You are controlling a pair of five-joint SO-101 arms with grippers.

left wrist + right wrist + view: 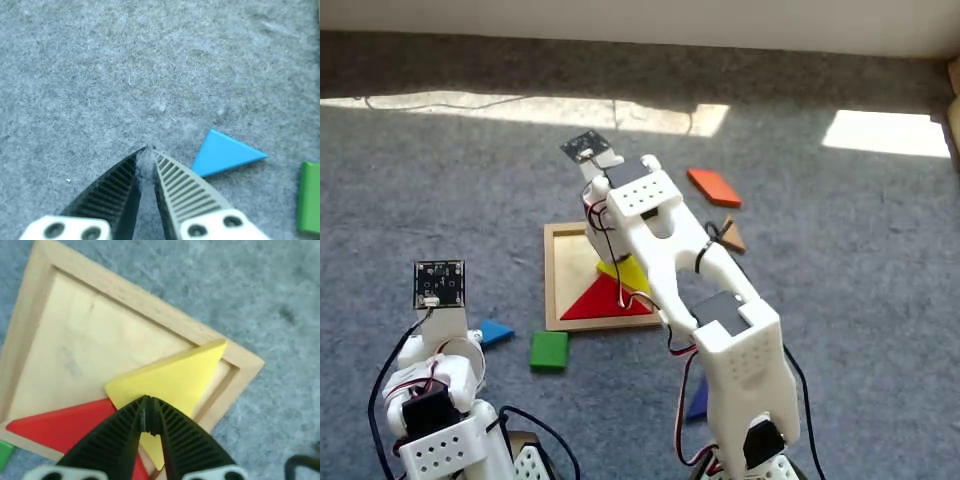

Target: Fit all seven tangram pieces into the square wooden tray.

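Our right gripper [149,406] has its two ribbed fingers closed together, tips meeting with nothing between them. It hangs directly over the yellow triangle [170,380], which lies inside the square wooden tray [125,295]. One yellow corner reaches out beyond the tips to the tray's inner rim. The red triangle [60,425] lies against the yellow one, off to the side of the dark finger, also in the tray. The bare wooden floor beyond the tips takes up the rest of the tray.

From above, the right arm [660,230] stretches across the tray's far right corner and hides part of both triangles. Past that arm lie an orange parallelogram [713,186] and a small brown triangle [731,236] on the grey carpet [840,260]. A dark blue piece [698,400] is half covered by the arm's base.

Our left gripper [148,150] is likewise closed and empty, its tips low over the carpet. The light blue triangle [222,154] sits just beside its pale finger, the green square [310,197] farther out on that side. Both are outside the tray.
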